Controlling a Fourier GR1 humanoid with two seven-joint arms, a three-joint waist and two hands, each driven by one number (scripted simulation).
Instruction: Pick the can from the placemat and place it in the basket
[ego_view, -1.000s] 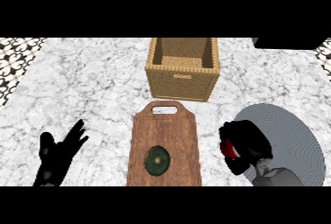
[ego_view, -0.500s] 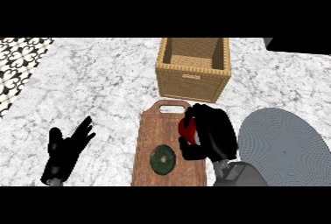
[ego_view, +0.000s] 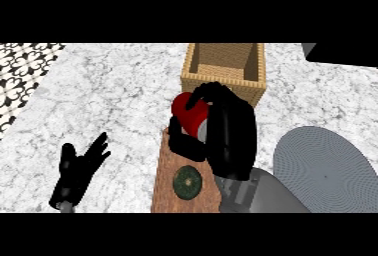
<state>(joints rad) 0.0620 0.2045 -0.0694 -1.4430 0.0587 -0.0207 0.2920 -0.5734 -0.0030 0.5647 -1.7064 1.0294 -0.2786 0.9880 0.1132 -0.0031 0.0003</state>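
Centre of frame: your right hand (ego_view: 225, 132), fingers and thumb curled round the red can (ego_view: 189, 111), which sits in its grip just below the basket's near wall.
Upper centre: wicker basket (ego_view: 224, 82), open at the top.
Lower centre: wooden board (ego_view: 171, 172) carrying a dark green disc (ego_view: 188, 182).
Lower right: grey round placemat (ego_view: 328, 167).
Lower left: your left hand (ego_view: 77, 170), fingers straight and spread, held above the marble counter (ego_view: 111, 95).
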